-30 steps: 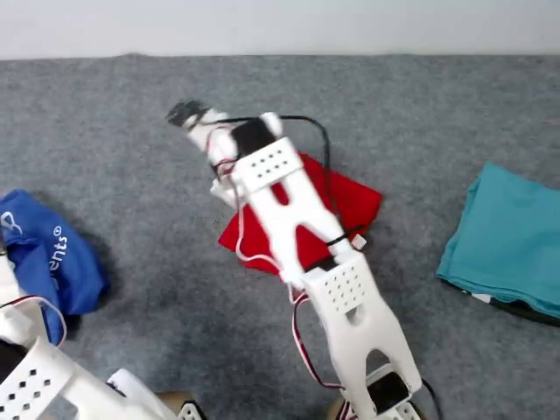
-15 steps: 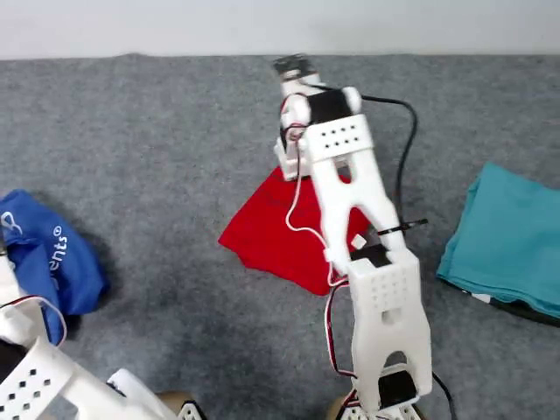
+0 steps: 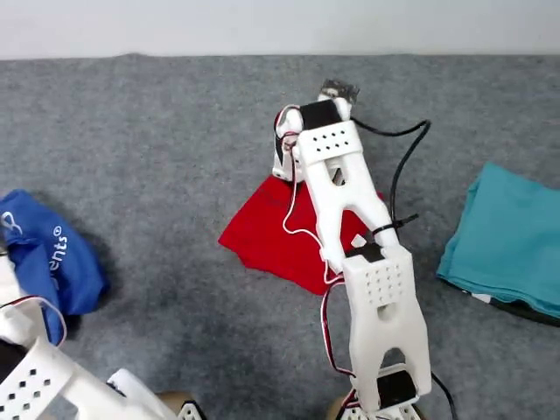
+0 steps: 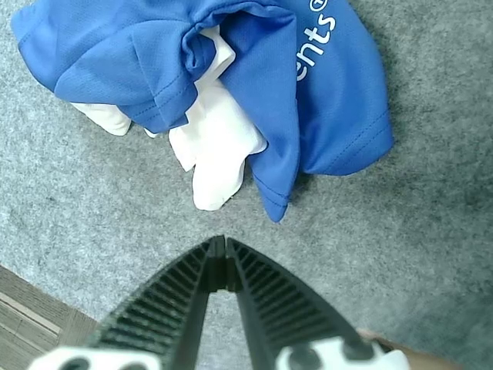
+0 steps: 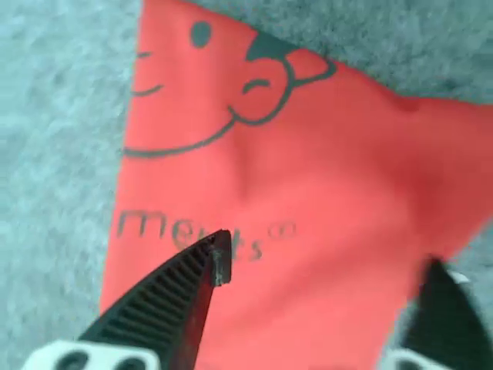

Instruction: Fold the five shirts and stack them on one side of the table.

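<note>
Bright, even light w/ soft, faint shadows.

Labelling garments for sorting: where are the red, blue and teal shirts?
red shirt (image 3: 265, 234): high view, on its flat uncovered cloth.
blue shirt (image 4: 339, 116): left wrist view, on its broad smooth panel.
teal shirt (image 3: 509, 238): high view, middle of its top.

Left gripper (image 4: 221, 250) closed; right gripper (image 5: 331, 274) seemingly spread wide, right arm (image 3: 346, 206) outstretched.

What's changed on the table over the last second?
The right arm swung rightward across the red shirt; the right gripper now hangs open over it, holding nothing. The red shirt, blue shirt, teal shirt and left arm stayed put.
</note>
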`<act>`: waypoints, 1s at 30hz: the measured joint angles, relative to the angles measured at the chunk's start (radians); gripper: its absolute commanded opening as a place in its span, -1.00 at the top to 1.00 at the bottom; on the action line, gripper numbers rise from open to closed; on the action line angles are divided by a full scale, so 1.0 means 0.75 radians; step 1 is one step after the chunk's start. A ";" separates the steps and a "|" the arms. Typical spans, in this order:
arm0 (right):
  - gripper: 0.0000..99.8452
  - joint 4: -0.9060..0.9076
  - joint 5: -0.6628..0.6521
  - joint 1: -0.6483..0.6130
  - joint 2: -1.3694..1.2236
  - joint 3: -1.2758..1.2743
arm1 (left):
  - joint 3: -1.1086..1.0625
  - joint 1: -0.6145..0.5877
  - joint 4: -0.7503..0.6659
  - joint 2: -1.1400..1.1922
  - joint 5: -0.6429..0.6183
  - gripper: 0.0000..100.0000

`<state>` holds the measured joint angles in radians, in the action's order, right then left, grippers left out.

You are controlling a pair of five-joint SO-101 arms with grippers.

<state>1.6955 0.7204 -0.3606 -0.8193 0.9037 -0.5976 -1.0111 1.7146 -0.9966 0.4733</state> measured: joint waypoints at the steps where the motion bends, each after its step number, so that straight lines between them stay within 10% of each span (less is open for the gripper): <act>1: 0.06 -0.016 0.016 0.000 -0.020 0.000 | 0.000 0.000 0.000 0.000 0.016 0.99; 30: 0.07 -0.125 0.125 0.106 -0.258 0.002 | -0.063 0.000 -0.027 0.000 0.065 0.99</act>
<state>1.6019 0.8140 -0.2808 -1.0127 0.9053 -0.6452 -1.0111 1.6947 -0.9966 0.5224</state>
